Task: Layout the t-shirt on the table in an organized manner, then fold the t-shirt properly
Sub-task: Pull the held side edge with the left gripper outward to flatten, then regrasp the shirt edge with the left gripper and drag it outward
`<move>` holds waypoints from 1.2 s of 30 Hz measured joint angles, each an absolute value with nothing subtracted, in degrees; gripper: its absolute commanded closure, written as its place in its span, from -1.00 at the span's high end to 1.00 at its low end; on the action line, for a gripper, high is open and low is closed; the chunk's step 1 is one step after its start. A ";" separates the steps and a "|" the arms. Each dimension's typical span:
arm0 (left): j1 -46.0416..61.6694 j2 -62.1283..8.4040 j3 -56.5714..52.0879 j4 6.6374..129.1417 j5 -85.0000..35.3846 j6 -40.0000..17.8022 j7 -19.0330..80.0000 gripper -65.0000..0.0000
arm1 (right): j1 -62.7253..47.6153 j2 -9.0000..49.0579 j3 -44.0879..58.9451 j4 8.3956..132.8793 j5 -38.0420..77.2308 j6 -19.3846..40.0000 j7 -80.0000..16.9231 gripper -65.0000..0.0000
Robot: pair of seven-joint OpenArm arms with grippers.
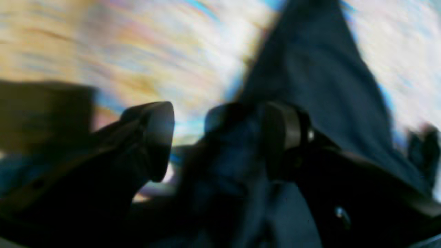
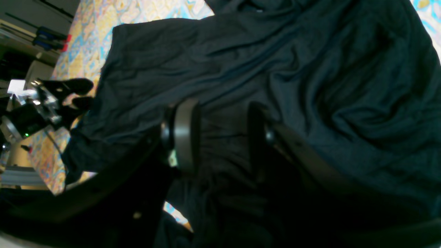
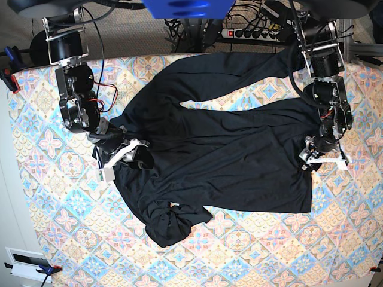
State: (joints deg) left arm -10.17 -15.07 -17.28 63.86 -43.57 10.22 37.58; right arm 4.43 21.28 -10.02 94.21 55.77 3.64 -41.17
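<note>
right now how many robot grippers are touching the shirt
1. The right gripper hovers above the t-shirt at its left edge in the base view. The left gripper is at its right edge, with fabric between its fingers in the blurred wrist view.

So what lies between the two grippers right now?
Only the t-shirt: in the base view its wrinkled black body spans the whole stretch from the right gripper to the left gripper, covering the table there.

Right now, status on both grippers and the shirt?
Left gripper on the shirt's edge, grip unclear. Right gripper open, jaws over the fabric. Shirt spread on the table, wrinkled, one sleeve bunched. Nothing in the way.
</note>
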 measured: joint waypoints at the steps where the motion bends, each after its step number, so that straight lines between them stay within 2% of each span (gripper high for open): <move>1: -10.17 -15.09 -17.28 63.86 -44.93 10.28 38.28 0.21 | 4.43 21.28 -10.02 94.21 55.81 3.70 -41.17 -0.33; 11: -10.11 -15.46 -17.28 63.83 -48.86 8.93 40.53 0.16 | 4.43 21.28 -9.96 94.21 55.77 3.64 -41.17 -0.33; 14: -10.04 -15.53 -17.28 63.77 -48.71 8.97 40.73 -0.15 | 4.43 21.28 -9.98 94.21 55.77 3.66 -41.17 -0.33; 18: -9.61 -15.07 -17.28 63.22 -49.47 8.99 39.20 -0.96 | 4.45 21.28 -9.98 94.21 55.79 3.64 -41.19 -0.33; 19: -9.47 -15.07 -17.28 62.98 -49.50 8.95 37.71 -1.00 | 4.45 21.28 -9.98 94.21 55.75 3.64 -41.12 -0.33; 22: -10.41 -15.05 -17.15 62.83 -49.50 9.50 37.30 -0.96 | 4.43 21.28 -9.98 94.21 55.77 3.68 -41.15 -0.33; 30: -16.62 -13.78 -16.78 61.98 -40.07 10.31 38.37 -1.00 | 4.43 21.28 -10.09 94.21 55.77 3.64 -41.19 -0.33; 36: -18.92 -14.50 -17.21 61.67 -32.88 10.68 31.35 -1.00 | 4.40 21.26 -10.09 94.21 55.90 3.68 -41.19 -0.33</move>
State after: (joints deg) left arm -18.92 -14.50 -17.21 61.67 -32.88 10.68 31.35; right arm 4.40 21.26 -10.09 94.21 55.90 3.68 -41.19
